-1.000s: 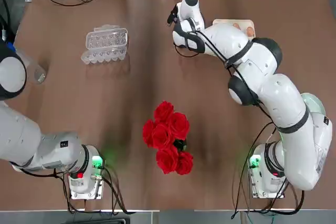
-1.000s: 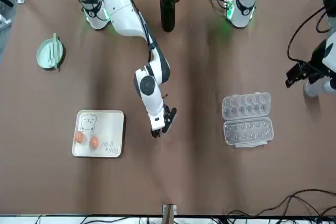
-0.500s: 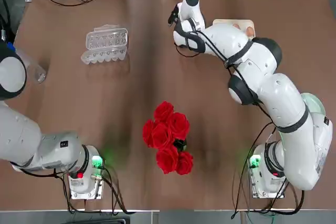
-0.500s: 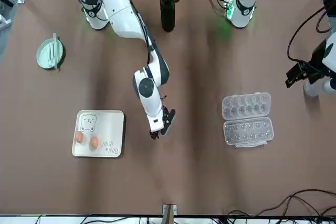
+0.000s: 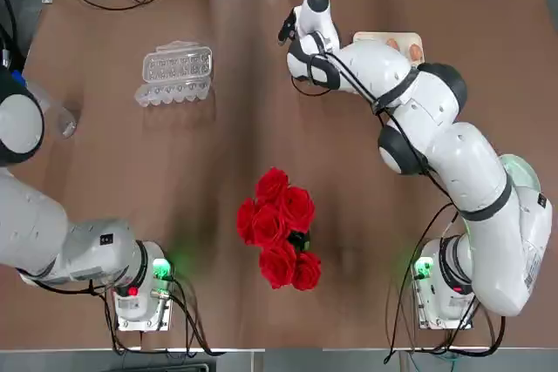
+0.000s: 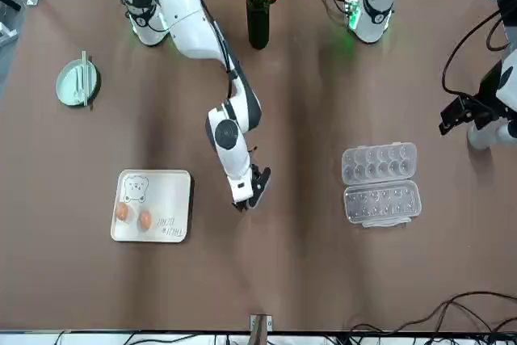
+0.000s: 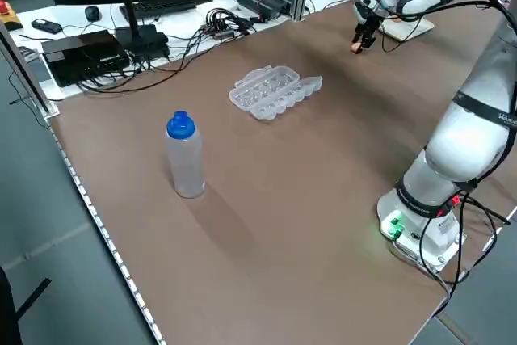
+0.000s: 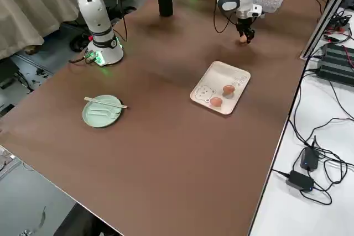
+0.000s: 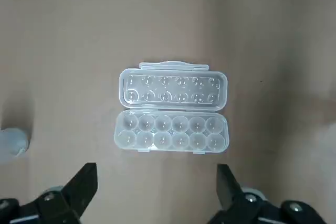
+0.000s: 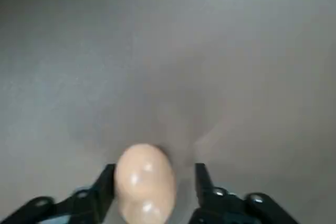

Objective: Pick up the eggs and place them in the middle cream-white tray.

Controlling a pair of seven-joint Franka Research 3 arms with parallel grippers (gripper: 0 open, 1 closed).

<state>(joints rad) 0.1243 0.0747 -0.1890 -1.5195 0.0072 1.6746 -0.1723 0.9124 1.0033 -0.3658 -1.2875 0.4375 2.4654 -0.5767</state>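
Reaching down at the far middle of the table [image 6: 266, 280], the right gripper [image 10: 152, 182] has an egg [image 10: 145, 182] between its fingers; one finger touches it, the other stands just off, so a firm clamp cannot be told. Two more eggs [image 6: 133, 215] lie in the cream tray [image 6: 166, 199], near the gripper. An open clear egg carton [image 6: 380, 183] sits well apart beside a bottle [image 7: 185, 157]. Roses [image 5: 281, 226] and a green plate [image 6: 77, 82] stand closer to the bases. The left gripper [image 9: 157, 195] hangs open above the carton.
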